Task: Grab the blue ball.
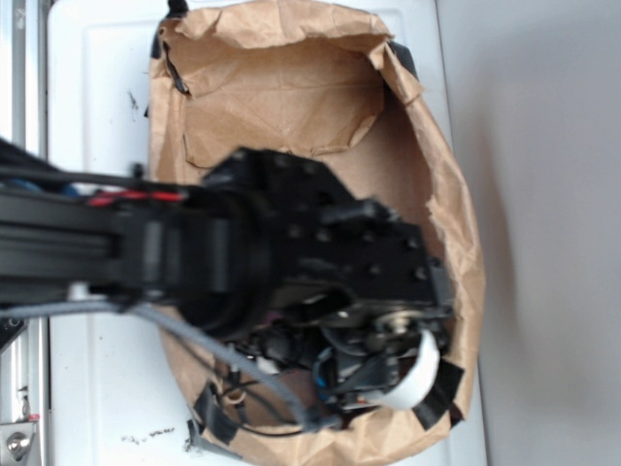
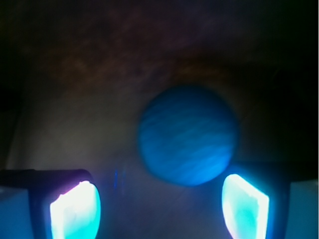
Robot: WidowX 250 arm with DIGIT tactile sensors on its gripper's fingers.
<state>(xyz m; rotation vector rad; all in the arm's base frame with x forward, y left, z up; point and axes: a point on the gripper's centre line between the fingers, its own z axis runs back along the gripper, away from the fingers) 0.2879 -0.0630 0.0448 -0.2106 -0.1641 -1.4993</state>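
In the wrist view the blue ball lies on the dim brown floor of a paper bag, blurred, just ahead of my gripper. The gripper is open. Its two glowing fingertips stand wide apart with nothing between them, and the ball sits nearer the right fingertip. In the exterior view the black arm and wrist reach down into the brown paper bag and hide the ball; one white fingertip shows at the lower right.
The bag's crumpled walls rise on all sides around the gripper, with black tape at the corners. The bag lies on a white surface. Cables hang below the wrist.
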